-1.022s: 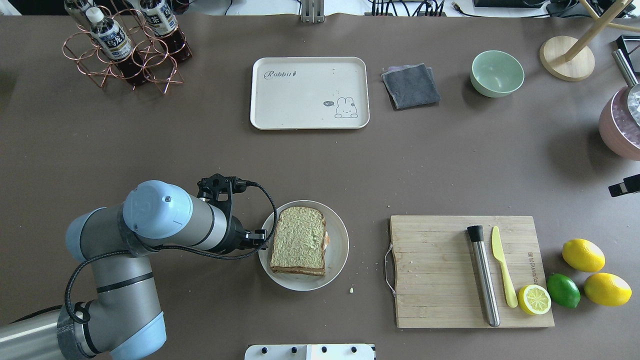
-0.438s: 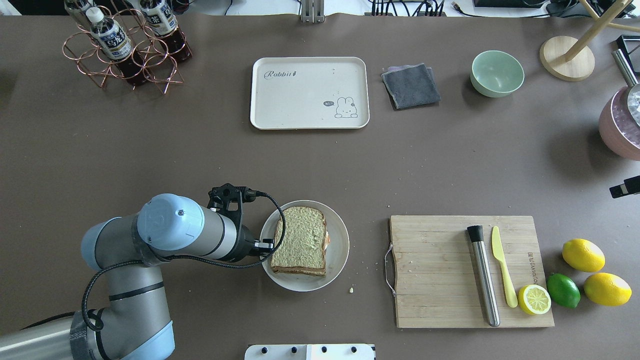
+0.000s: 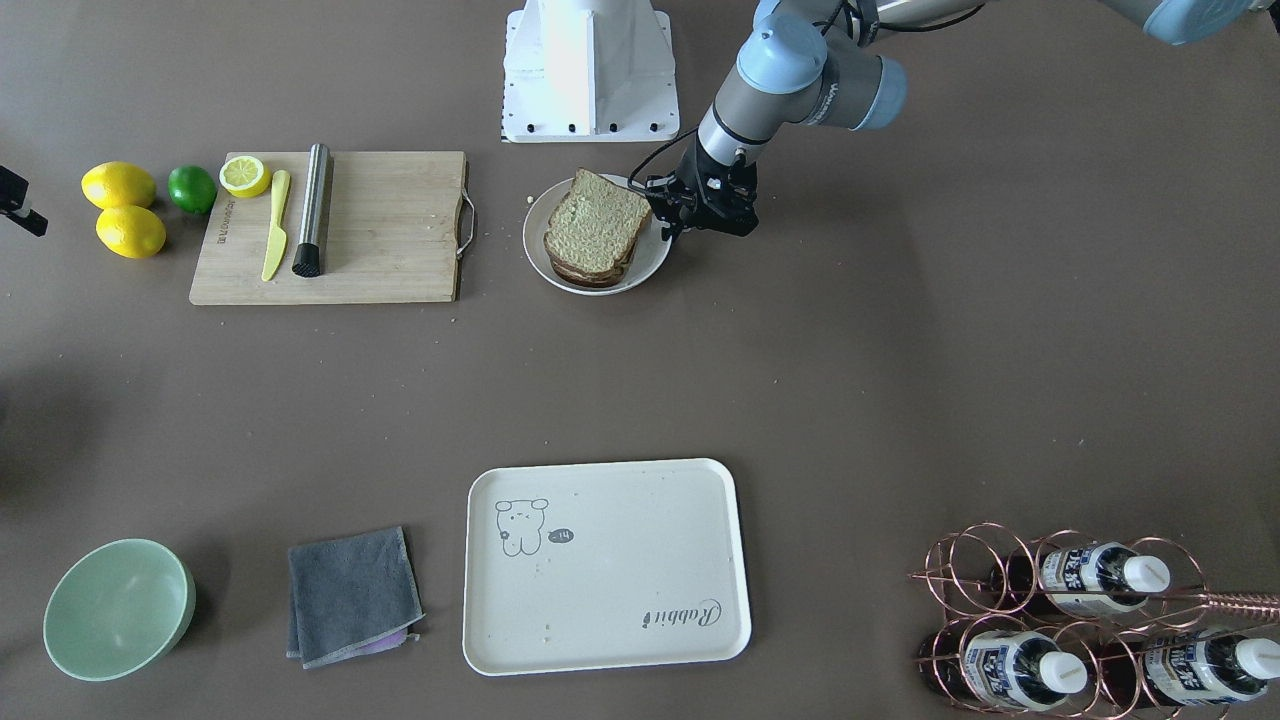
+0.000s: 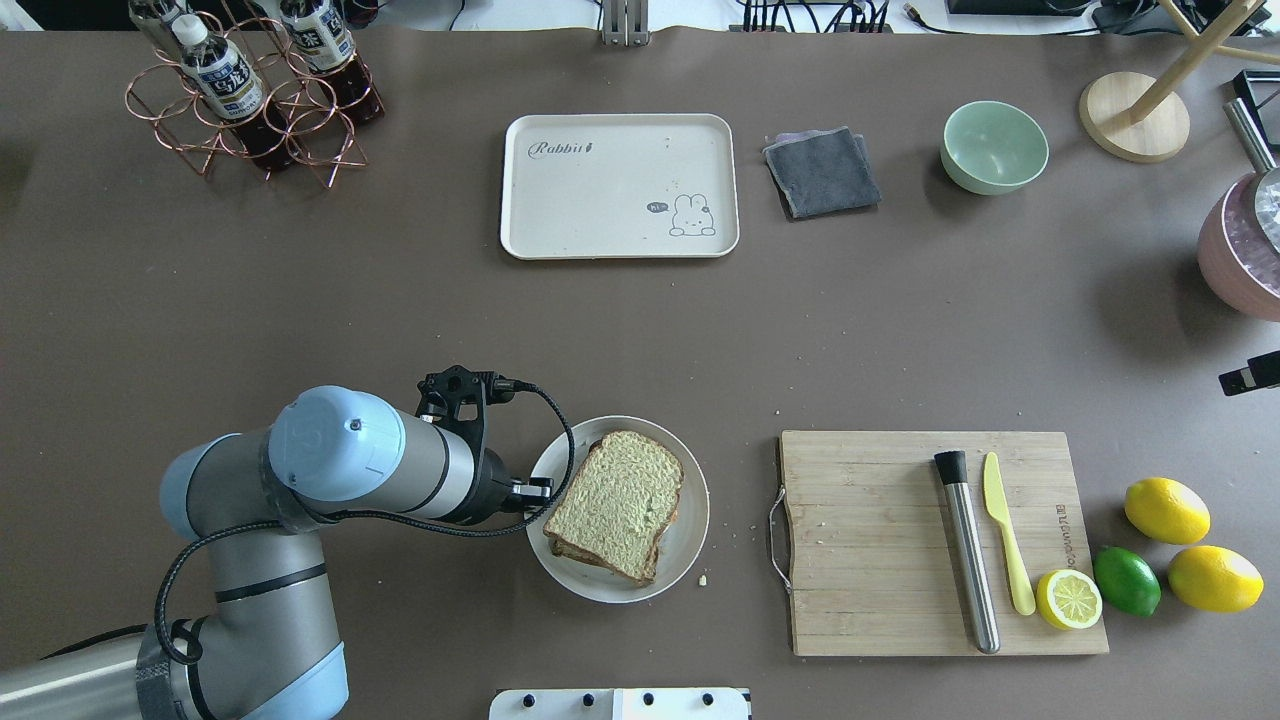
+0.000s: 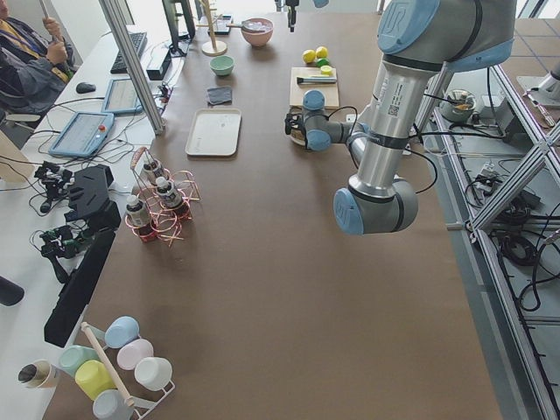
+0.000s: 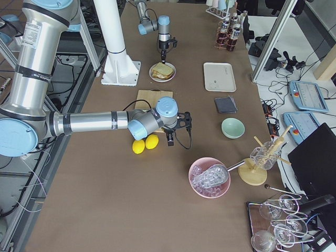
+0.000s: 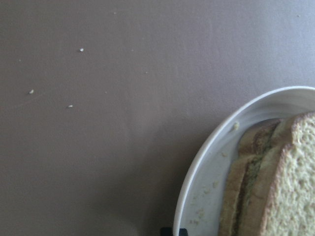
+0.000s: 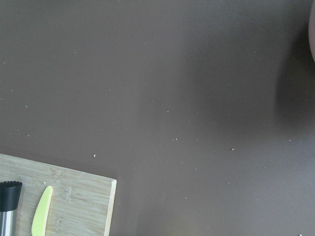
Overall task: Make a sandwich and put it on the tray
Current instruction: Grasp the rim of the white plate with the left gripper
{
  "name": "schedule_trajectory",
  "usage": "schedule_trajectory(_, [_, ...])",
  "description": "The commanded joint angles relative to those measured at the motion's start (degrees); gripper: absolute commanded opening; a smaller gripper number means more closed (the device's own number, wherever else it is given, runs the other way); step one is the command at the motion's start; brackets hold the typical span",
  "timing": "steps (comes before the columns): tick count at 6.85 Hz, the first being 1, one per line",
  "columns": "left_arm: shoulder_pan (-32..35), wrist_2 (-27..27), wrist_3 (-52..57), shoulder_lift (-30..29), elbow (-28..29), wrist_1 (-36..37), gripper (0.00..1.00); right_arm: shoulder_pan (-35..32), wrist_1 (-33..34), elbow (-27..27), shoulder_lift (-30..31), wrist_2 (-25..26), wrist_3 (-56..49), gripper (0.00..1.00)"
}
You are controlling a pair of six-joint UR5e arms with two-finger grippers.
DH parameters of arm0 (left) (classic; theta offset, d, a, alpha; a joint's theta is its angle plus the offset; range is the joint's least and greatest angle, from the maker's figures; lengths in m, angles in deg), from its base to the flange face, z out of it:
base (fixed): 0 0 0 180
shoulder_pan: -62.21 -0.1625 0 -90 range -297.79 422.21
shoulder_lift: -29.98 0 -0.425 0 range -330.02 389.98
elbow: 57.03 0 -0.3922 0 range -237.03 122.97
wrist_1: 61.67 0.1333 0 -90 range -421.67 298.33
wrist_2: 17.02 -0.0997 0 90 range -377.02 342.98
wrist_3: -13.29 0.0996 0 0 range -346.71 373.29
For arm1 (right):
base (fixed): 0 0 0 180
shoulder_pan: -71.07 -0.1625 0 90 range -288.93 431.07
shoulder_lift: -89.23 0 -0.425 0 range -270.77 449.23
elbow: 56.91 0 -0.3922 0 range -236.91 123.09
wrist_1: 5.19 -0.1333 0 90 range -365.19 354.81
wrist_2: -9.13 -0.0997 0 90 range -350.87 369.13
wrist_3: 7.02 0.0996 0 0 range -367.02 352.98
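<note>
1. The sandwich (image 4: pixel 615 505), two square slices of pale greenish-tan bread with brown crusts, sits stacked on a round white plate (image 4: pixel 686 542). The top slice is turned askew, so a corner of the lower one peeks out at the back.
2. The plate stands on the robot's side of the table (image 4: pixel 400 300), between the left arm and a wooden cutting board (image 4: pixel 860 560). The cream tray (image 4: pixel 600 200), with its small animal drawing and "Rabbit" script, lies well apart on the far side.
3. The left gripper (image 4: pixel 538 491) hangs low at the plate's rim, just beside the sandwich's edge. Its wrist camera looks along the stacked crusts. Its jaws are nearly together.
4. The right gripper (image 6: pixel 169 138) hovers past the far end of the board, well apart from the sandwich. Its jaws are wide open.
5. The brown table surface is dotted with crumbs. On the board lie a steel rod (image 4: pixel 968 550), a yellow-green knife (image 4: pixel 1005 530) and a half lemon (image 4: pixel 1068 598), with a lime (image 4: pixel 1126 580) and two lemons (image 4: pixel 1166 510) just beside it.
6. Along the far edge stand a copper wire rack (image 4: pixel 250 105) of bottles, a grey cloth (image 4: pixel 822 172), a green bowl (image 4: pixel 994 147) and a pink bowl (image 4: pixel 1235 270). An operator (image 5: pixel 22 52) sits at a desk alongside.
</note>
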Motion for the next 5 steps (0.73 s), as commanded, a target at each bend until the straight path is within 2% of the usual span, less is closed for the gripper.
schedule_trajectory(1, [3.43,0.32,-0.41,-0.75,-0.83,-0.23,0.00,0.00,-0.03,0.01,0.07,0.13,0.03,1.00])
schedule_trajectory(3, [9.13,6.18,-3.11,-1.80,0.13,-0.06,0.00,0.00,-0.03,0.10,0.16,1.00,0.02,1.00])
schedule_trajectory(5, [14.24,10.32,-4.88,-7.32,6.16,0.29,0.00,0.00,-0.03,0.01,-0.01,1.36,-0.06,1.00])
